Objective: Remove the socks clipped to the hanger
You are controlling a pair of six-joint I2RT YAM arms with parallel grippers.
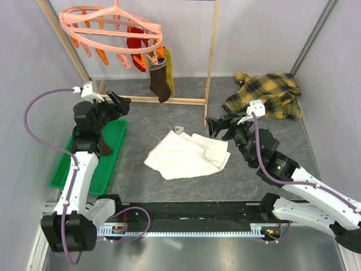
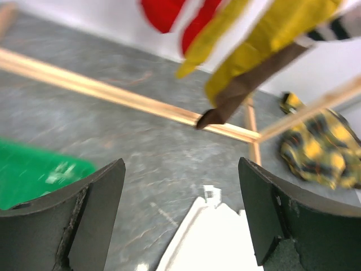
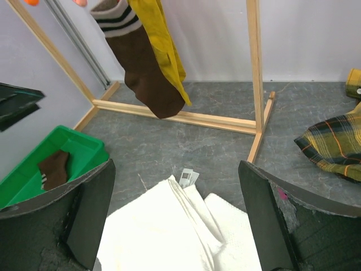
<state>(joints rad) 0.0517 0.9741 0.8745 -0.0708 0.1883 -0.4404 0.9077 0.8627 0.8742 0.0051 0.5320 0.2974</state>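
- The right gripper (image 1: pixel 217 125) is wide and empty, low and to the right of the hanger (image 1: pixel 107 25).
- The left gripper (image 1: pixel 121 104) is also wide and empty, below the hanger.
- A loose brown sock (image 3: pixel 53 166) lies in the green tray (image 1: pixel 62 175), far below the hanger.
- A striped brown sock (image 1: pixel 159 84), a mustard sock (image 1: pixel 169 76) and a red sock (image 1: pixel 136 48) hang clipped at the hanger's right side. I think the next move is to reach up, grip the lowest sock and pull it down.

A salmon-pink hanger (image 1: pixel 110 25) with orange clips (image 1: pixel 102 55) carries red, mustard-yellow and dark brown socks (image 1: pixel 159 79), the brown cuff banded pale and black. Below: white towel (image 1: pixel 186 155), yellow-and-black plaid shirt (image 1: pixel 265 96), green tray (image 1: pixel 117 141), grey marbled table (image 1: pixel 146 118).
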